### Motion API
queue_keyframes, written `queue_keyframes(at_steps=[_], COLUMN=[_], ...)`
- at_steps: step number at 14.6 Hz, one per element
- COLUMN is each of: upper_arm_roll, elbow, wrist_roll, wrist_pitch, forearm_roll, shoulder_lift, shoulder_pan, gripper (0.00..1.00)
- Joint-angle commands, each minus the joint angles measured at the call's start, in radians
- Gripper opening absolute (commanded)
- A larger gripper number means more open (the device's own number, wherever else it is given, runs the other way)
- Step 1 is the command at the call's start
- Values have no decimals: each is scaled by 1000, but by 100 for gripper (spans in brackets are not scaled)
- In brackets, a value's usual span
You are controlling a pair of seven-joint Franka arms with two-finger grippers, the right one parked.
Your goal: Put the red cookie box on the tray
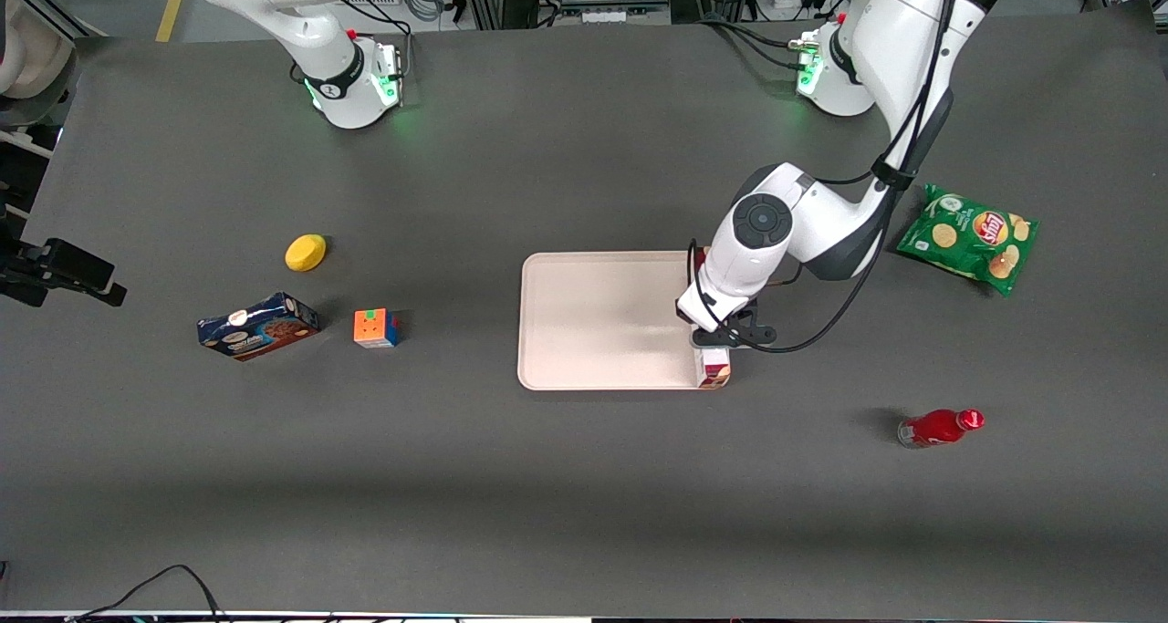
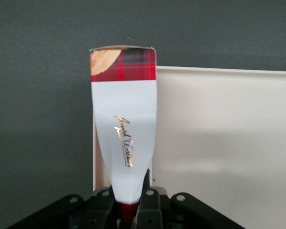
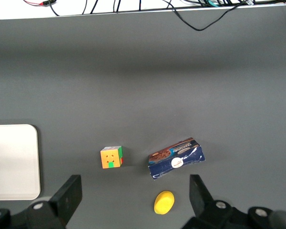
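Front view, going from one side to the other: a blue box [image 1: 258, 326] lies toward the parked arm's end of the counter [image 1: 584, 477], with a yellow thing [image 1: 306, 252] and a color cube [image 1: 375, 327] near it. In the middle sits the tray [image 1: 593, 322]. Its big flat part is bare. At the tray's edge toward the working arm, the gripper [image 1: 716, 342] hangs over the red box [image 1: 714, 366]. Both ends of the red box stick out from under the arm.

The wrist view shows more. The gripper [image 2: 128, 202] is closed on the middle of the red box [image 2: 126, 124]. The box runs along the tray's rim [image 2: 224, 70]. I cannot tell if it rests on the tray or is just above it.

So the box has reached the tray, right at its edge. I think what is left is to let go.

Farther along are a red bottle [image 1: 940, 427] and a green chip bag [image 1: 972, 236].
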Motion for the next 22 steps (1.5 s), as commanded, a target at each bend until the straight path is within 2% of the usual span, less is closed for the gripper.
queue_keyframes(at_steps=[1,2,4,7,9,11,13,17,22], upper_arm_roll=[1,1,1,0,26,30,56,168,253], elbow=[-2,-2,-2,23,55,96,149,206,233], wrist_roll=[-46,-44,-44,-43,-29,8,119,417,484], wrist_pitch=[14,13,11,-1,-47,-134,-240,-404,-623], forearm_roll=[22,22,22,21,11,5,-9,-188,-203], shoulder_lift=[-5,-8,-10,-23,-97,-149,-201,-324,-480], shoulder_pan=[-3,-5,-5,2,28,66,94,133,161], gripper=[47,60,100,100,100,100,100,100,100])
